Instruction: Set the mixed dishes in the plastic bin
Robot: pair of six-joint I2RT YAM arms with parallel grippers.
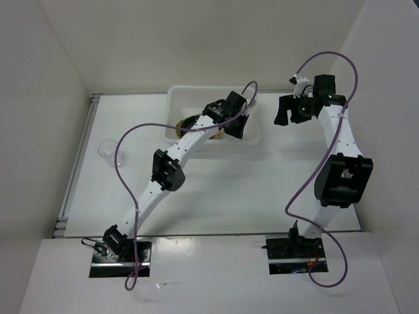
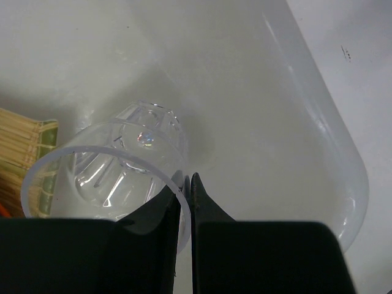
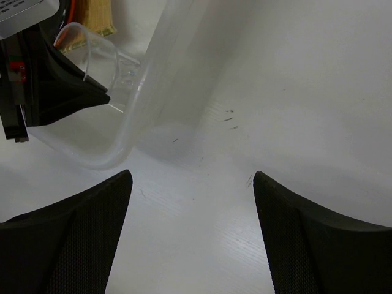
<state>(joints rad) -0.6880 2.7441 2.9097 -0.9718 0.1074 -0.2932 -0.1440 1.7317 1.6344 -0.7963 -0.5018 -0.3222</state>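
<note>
Nearest you, at the left of the table, a spare cup stood outside the plastic bin, so the job was not yet finished. Farther in, your left fingers were pinched shut on the rim of a clear cup, held tilted low over the bin floor beside the bamboo tray, probably ready for release. Your right fingers stood wide apart and empty over the table just right of the bin, clear of that drop.

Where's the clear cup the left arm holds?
Left wrist view: the clear cup, pinched by the left gripper, hangs inside the plastic bin, right of the bamboo tray.
</note>
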